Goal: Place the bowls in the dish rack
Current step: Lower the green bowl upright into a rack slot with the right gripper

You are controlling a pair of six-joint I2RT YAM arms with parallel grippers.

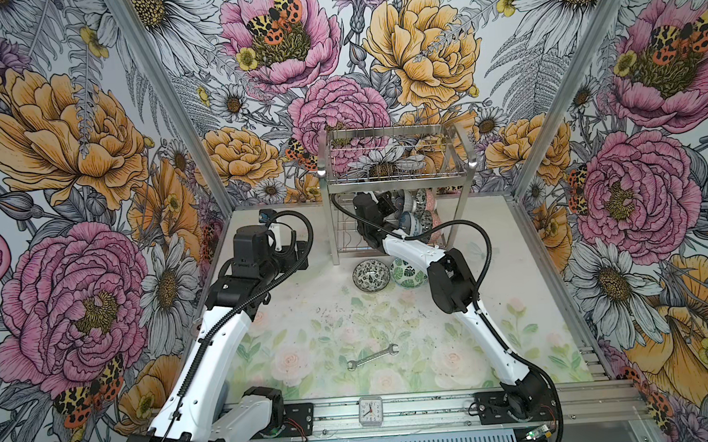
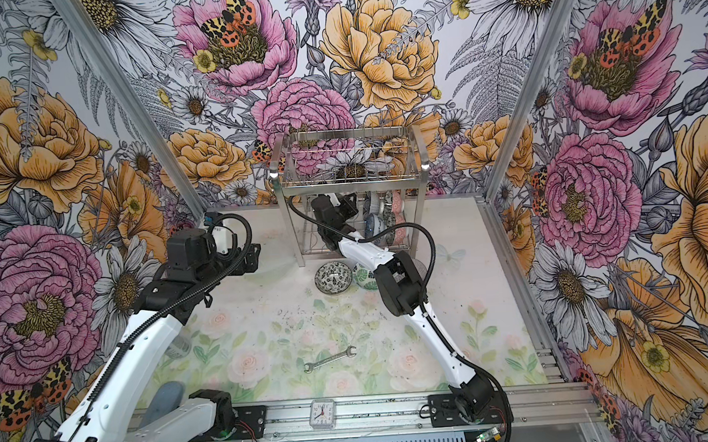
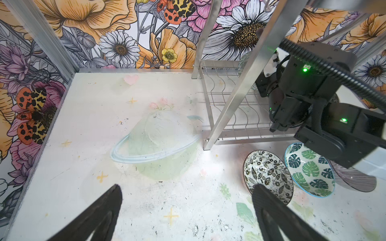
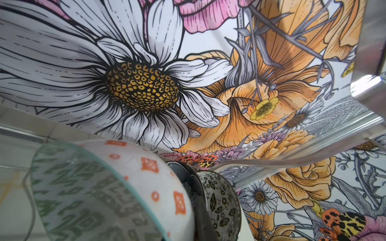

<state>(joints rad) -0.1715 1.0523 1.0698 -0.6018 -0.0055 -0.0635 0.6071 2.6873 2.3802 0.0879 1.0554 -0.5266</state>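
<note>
The tall, shiny steel-wire dish rack [image 1: 395, 161] holds patterned ceramic bowls [image 1: 410, 205] on edge on its lower shelf. A black-and-white floral bowl [image 1: 371, 274] and a green-leaf bowl [image 1: 405, 272] sit upright in front.

White arm shells [image 1: 222, 353], black joints [image 1: 451, 283] — ribbed black cables [image 3: 325, 60], green lights [image 3: 305, 70].

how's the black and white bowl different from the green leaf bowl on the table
The black-and-white bowl has a small dark floral print; the green leaf bowl has large green leaves on white. The black-and-white bowl's rim is dark, the green leaf bowl's pale blue. Both rest on the table in front of the dish rack.
</note>
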